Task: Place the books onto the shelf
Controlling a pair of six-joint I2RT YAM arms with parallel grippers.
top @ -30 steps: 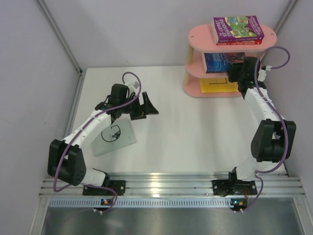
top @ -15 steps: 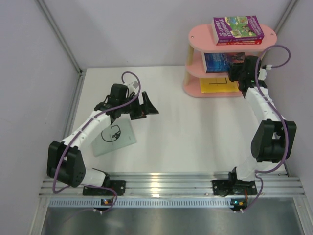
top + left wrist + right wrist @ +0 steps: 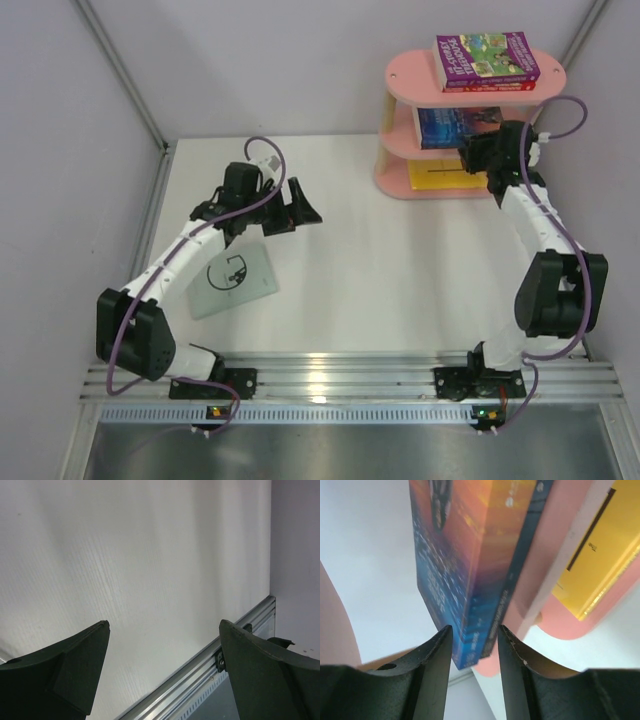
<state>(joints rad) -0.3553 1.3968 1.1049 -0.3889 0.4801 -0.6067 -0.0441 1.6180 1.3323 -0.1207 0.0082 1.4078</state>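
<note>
- In hand, by the look of it: seating the blue-orange book (image 3: 450, 126) on the middle tier of the shelf (image 3: 405, 72), upper right of the overhead view.
- At the right gripper (image 3: 474, 630): jaws narrow, both fingers in front of that book's near corner. Looks like no grip on it.
- Lies flat on the middle board, near corner out at the board's front edge, beyond the fingertips.
- Beside its spine in the right wrist view, a dark strip: possibly another book, cannot tell.
- Already shelved: purple-green book (image 3: 487, 55) on the top board with a red book (image 3: 495, 86) under it, and a yellow book (image 3: 440, 178) on the bottom board.
- Left to do: pale grey-green book (image 3: 235, 280) with a black emblem, flat on the table (image 3: 400, 270), lower left of centre, partly under the left forearm.
- At the left gripper (image 3: 295, 213): jaws wide, nothing between them, hovering over the table just up and right of that book.
- Next, probably: nudge the blue-orange book fully in, then draw straight back without bumping the board above.
- After that, most likely: bring the left gripper down-left onto the grey-green book. Thin and flat on the table, so calls for levering up a corner or edge before any pinch.
- Well apart from the shelf, so perhaps a push or hand-over toward the right side of the frame.
</note>
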